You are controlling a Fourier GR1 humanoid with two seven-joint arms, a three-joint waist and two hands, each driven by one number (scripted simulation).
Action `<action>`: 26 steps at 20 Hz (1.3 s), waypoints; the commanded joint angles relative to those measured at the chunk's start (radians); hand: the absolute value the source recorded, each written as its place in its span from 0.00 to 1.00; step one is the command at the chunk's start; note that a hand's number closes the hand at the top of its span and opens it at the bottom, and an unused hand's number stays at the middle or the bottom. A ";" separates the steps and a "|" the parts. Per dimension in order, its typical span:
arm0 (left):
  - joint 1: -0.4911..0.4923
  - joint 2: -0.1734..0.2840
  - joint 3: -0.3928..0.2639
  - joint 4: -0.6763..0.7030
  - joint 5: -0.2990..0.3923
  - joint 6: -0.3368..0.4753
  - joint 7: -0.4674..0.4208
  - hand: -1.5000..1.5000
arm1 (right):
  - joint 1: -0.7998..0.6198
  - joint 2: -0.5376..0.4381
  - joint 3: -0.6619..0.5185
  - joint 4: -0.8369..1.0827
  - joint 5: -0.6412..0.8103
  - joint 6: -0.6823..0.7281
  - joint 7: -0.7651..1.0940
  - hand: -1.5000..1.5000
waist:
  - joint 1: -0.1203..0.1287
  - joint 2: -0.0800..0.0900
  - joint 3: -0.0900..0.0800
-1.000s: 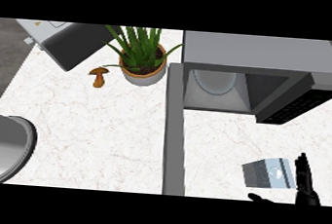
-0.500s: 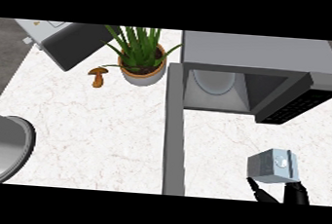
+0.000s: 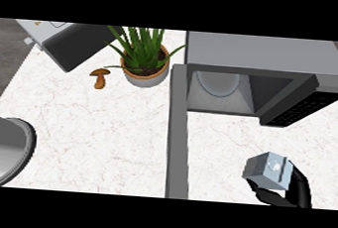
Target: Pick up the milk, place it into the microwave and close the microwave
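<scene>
The milk [image 3: 266, 168] is a small grey carton seen from above at the lower right. My right hand [image 3: 292, 191] curls round it from below, with the thumb on its left side and fingers on its right. The carton appears lifted off the white marble counter [image 3: 112, 132]. Farther up stands the grey microwave [image 3: 260, 53], its cavity [image 3: 225, 90] showing a round glass plate. Its door [image 3: 179, 136] hangs open, reaching toward me on the cavity's left side. The dark control panel [image 3: 305, 103] is on the right. My left hand is out of view.
A potted green plant [image 3: 143, 59] stands left of the microwave, with a brown mushroom [image 3: 100, 78] beside it. A dark slab and white appliance [image 3: 67, 42] lie at the top left. A round grey basin [image 3: 1, 149] sits at the left edge.
My right hand went from open beside the carton to curled round it. Hand and carton then moved slightly left in the view, the carton turning.
</scene>
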 commanded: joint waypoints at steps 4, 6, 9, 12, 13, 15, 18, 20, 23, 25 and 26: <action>-0.044 0.002 -0.010 -0.003 0.002 -0.005 0.012 0.00 | -0.190 0.051 0.044 0.118 0.037 0.022 -0.038 1.00 | 0.013 0.008 0.010; -0.038 0.005 0.011 -0.021 0.021 -0.002 0.013 0.00 | -0.202 0.053 0.067 0.127 0.049 0.065 -0.031 1.00 | 0.010 0.005 0.009; 0.023 -0.002 0.007 -0.077 0.090 0.027 0.061 0.00 | -0.260 0.015 0.058 0.189 0.048 0.112 -0.055 1.00 | 0.016 0.006 0.010; -0.046 -0.007 0.034 -0.019 0.039 0.001 0.042 0.00 | -0.275 0.047 0.089 0.155 0.069 0.069 -0.019 1.00 | 0.000 0.003 0.008; -0.101 0.007 0.025 0.022 -0.005 0.015 0.036 0.00 | -0.323 0.058 0.078 0.192 0.070 0.042 -0.042 1.00 | 0.002 0.006 0.008; -0.075 -0.028 -0.001 -0.075 -0.003 0.052 0.065 0.00 | -0.367 0.065 0.084 0.216 0.091 -0.013 -0.030 1.00 | 0.006 0.008 0.009; -0.082 -0.042 0.008 0.031 -0.025 -0.051 0.053 0.00 | -0.440 0.062 0.072 0.209 0.084 -0.049 0.038 1.00 | 0.004 0.006 0.008; -0.012 0.012 0.057 -0.026 0.133 -0.013 0.086 0.00 | -0.472 0.053 0.055 0.238 0.079 -0.064 0.035 1.00 | 0.015 0.006 0.009; -0.027 -0.057 0.021 -0.053 0.037 -0.031 0.100 0.00 | -0.528 0.040 0.036 0.278 0.070 -0.065 0.047 1.00 | 0.015 0.008 0.009; -0.075 -0.068 0.025 0.028 -0.001 -0.076 0.071 0.00 | -0.587 0.036 0.047 0.305 0.087 -0.073 0.090 1.00 | 0.015 0.009 0.008; -0.078 0.011 0.053 0.024 0.064 -0.014 0.105 0.00 | -0.608 0.030 0.034 0.332 0.082 -0.074 0.082 1.00 | 0.019 0.011 0.009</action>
